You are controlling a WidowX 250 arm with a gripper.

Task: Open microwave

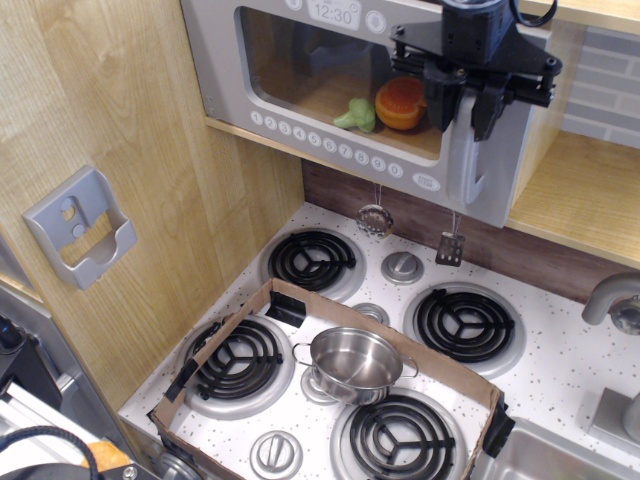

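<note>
The grey microwave point(225, 60) sits on a wooden shelf at the top, with a clear window door, a clock display point(334, 12) and a row of round white buttons point(330, 143). Its silver vertical bar handle point(470, 165) is on the door's right side. My black gripper point(465, 112) comes down from above with its fingers closed around the top of the handle. The door's right edge stands a little out from the body. An orange toy point(400, 100) and a green toy point(355, 113) lie inside.
Below is the white speckled stovetop point(560, 370) with black coil burners, a steel pot point(355, 362) and a cardboard frame point(235, 322). Two small utensils point(375, 217) hang under the shelf. A grey wall holder point(80, 228) is at left, a faucet point(610, 295) at right.
</note>
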